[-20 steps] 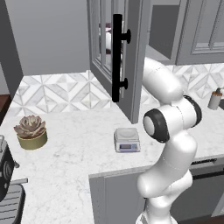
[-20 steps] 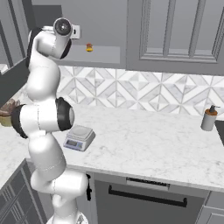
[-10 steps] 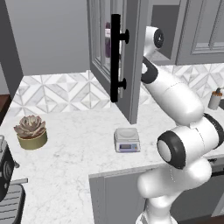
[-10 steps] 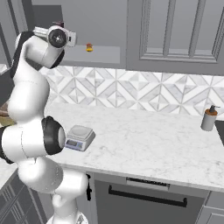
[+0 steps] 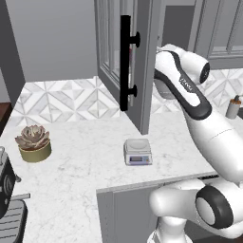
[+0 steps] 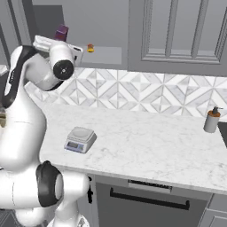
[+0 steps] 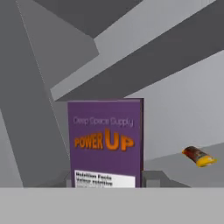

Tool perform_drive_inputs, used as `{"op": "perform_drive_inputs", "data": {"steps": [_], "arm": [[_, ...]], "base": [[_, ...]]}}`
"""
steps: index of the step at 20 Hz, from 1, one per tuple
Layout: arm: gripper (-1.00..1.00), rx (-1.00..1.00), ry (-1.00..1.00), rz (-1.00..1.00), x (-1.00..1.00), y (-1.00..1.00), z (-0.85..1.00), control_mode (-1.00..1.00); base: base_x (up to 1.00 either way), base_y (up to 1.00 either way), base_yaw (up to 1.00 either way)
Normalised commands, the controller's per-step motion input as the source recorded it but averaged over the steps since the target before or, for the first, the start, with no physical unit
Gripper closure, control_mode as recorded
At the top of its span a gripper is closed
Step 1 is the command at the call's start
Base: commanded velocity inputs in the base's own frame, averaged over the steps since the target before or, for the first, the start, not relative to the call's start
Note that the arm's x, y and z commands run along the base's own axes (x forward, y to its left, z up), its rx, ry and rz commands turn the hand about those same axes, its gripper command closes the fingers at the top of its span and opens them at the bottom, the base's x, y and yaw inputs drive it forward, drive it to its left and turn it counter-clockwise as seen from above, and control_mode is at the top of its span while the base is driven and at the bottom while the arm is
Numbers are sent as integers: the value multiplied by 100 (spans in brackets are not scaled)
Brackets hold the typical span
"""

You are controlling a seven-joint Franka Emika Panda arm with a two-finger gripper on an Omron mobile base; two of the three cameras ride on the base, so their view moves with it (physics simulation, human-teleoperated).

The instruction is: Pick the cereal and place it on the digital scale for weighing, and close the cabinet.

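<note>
Marble counter (image 6: 146, 146) with a few things set on it, and open cabinet shelf with a small item.

On the counter: digital scale (image 5: 137, 151) near the front edge, bare top plate; potted succulent (image 5: 32, 143) toward the left end; soap bottle (image 6: 212, 120) at the far right by the backsplash. In the gripper: cereal, lifted off the shelf and tilted, purple face reading "POWER UP"; on the shelf, small red-and-yellow item (image 7: 198, 156) lying well apart to its right.
</note>
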Motion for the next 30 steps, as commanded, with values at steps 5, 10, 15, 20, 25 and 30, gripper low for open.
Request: {"op": "perform_drive_inputs", "data": {"steps": [5, 10, 15, 20, 25, 30], "arm": [[100, 7, 7, 0, -100, -90, 1, -100], [100, -4, 26, 9, -60, -87, -6, -100], [100, -15, 14, 21, -48, -74, -34, -100], [100, -16, -5, 33, -22, -10, -68, -100], [100, -6, -1, 39, 5, -2, -76, -100], [100, -3, 1, 27, 34, 10, -75, -100]], "base": [[0, 0, 0], [0, 0, 0], [0, 0, 0], [0, 0, 0], [0, 0, 0], [0, 0, 0]]}}
